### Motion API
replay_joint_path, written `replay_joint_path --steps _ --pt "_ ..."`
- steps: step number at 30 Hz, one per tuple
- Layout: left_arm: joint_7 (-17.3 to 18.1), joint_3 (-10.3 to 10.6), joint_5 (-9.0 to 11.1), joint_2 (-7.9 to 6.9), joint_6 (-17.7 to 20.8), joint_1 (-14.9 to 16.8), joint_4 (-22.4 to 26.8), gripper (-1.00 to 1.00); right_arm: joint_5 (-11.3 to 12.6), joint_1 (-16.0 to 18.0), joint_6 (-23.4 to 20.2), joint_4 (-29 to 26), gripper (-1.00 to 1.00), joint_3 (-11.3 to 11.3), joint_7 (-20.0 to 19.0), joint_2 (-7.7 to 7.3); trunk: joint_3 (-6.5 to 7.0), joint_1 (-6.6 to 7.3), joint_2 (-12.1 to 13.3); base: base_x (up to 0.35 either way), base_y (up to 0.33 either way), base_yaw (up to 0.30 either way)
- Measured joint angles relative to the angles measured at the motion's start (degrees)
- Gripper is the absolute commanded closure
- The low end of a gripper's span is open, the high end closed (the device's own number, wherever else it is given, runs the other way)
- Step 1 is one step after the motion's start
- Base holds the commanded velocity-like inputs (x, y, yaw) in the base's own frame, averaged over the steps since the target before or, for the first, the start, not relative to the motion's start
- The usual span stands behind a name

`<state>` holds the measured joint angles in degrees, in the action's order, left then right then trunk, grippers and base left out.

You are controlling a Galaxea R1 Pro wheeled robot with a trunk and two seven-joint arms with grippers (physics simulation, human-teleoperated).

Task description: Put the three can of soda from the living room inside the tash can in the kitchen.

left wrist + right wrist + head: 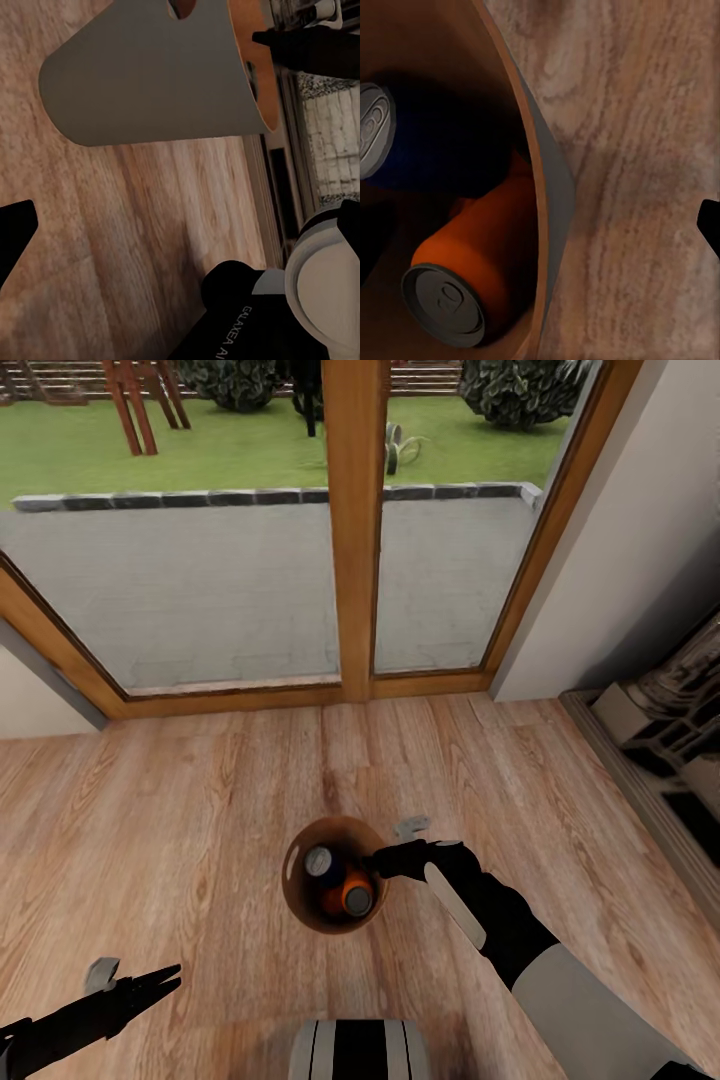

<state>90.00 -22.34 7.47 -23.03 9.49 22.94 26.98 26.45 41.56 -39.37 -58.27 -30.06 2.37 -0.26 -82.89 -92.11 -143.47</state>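
The trash can point(300, 905), a small round bucket with a copper-brown inside, stands on the wooden floor. My right gripper point(385, 860) is open around its rim, with one finger point(710, 225) outside the grey wall point(553, 187). Inside lie a blue soda can point(320, 860) and an orange one point(355, 900), both showing silver tops. In the right wrist view the blue can point(427, 150) lies over the orange can point(472, 277), with more orange behind them. The left wrist view shows the bucket's grey outside point(150, 75). My left gripper point(165, 980) is open and holds nothing, low at the left.
Wood-framed glass doors point(355, 530) stand straight ahead, with a paved patio and lawn beyond. The dark ornate fireplace surround point(670, 730) runs along the right, beside a white wall. My own base point(360, 1050) shows at the bottom. Wooden floor lies all around.
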Motion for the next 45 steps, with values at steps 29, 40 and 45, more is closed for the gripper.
replay_joint_path --steps 29,40,45 --pt "0.00 0.01 0.00 -0.01 0.00 0.00 0.00 -1.00 0.00 0.00 0.00 0.00 -1.00 0.00 0.00 0.00 2.21 0.26 0.13 0.000 0.000 0.000" --pt "0.00 0.01 0.00 -0.03 0.00 0.00 0.00 -1.00 0.00 -0.01 0.00 0.00 -1.00 0.00 0.00 0.00 3.32 0.39 0.20 0.000 0.000 0.000" --pt "0.00 -0.01 0.00 -0.02 0.00 0.00 0.00 -1.00 0.00 -0.03 0.00 0.00 -1.00 0.00 0.00 0.00 3.32 0.39 0.20 0.000 0.000 0.000"
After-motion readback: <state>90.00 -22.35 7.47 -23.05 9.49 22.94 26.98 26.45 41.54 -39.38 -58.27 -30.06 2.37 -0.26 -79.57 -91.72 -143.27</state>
